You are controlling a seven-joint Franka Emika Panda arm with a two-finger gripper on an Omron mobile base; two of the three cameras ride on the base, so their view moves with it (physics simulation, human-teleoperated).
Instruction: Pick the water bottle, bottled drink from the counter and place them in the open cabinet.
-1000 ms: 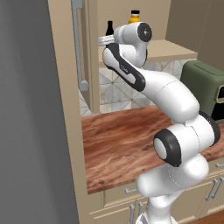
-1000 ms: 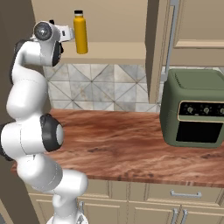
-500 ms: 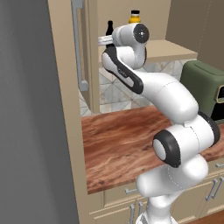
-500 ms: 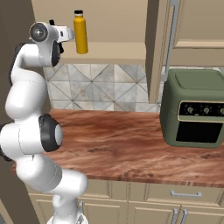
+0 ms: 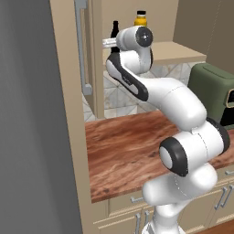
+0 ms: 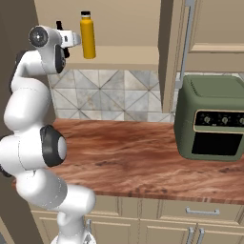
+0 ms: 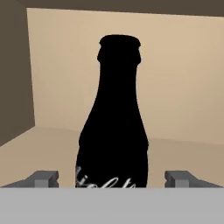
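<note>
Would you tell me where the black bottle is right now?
The black bottle stands upright on the open cabinet's shelf, between the open claw's fingertips in the hand view, with the yellow bottle beside it.

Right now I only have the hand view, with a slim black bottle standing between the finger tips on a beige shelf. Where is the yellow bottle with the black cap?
Observer: The yellow black-capped water bottle stands upright on the same shelf of the open beige wall cabinet, to the robot's right of the slim black bottled drink.
Operator: Is anything left on the counter?
Observer: The reddish-brown wood-grain counter carries a dark green countertop oven at the right end.
Operator: Is the gripper clear of the door?
Observer: In the left base view the gripper is past the cabinet door with the long silver handle, which stands open on the left.
</note>
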